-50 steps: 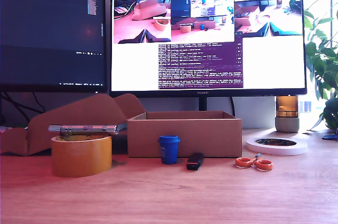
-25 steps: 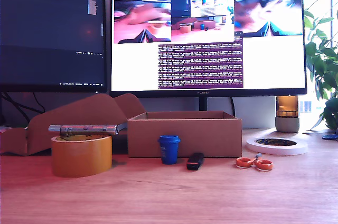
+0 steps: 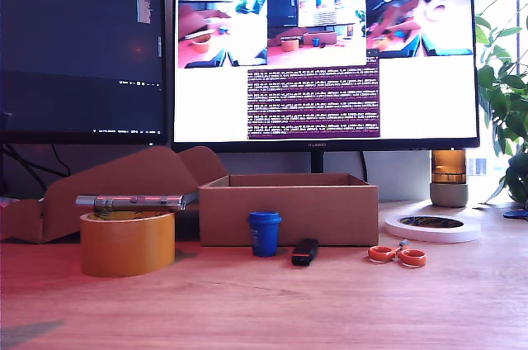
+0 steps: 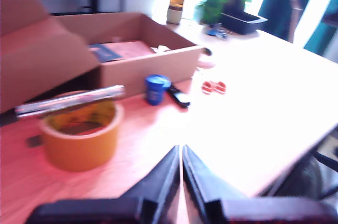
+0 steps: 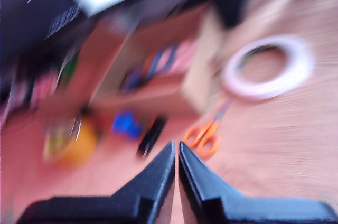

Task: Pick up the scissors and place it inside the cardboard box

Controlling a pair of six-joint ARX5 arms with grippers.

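- Nothing on the desk has moved since the earlier frame; only the monitor's camera feeds differ.
- My second gripper [image 5: 176, 150], jaws pressed together, hovers just short of the scissors [image 5: 203, 137].
- Light, stiff, probably slippery blades; grasp the pivot.
- Beyond them, the cardboard box [image 3: 289, 210].

My first pincer [image 4: 181, 152] and my second pincer [image 5: 176, 147] both hover with jaws closed together, holding nothing.

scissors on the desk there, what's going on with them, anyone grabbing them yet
Nobody has them yet. The scissors lie flat on the desk in front of the cardboard box, toward the exterior view's right, near the white tape roll. My second gripper is shut and empty, pointed toward the scissors. My first gripper is shut too, above the desk near the yellow-brown tape roll.
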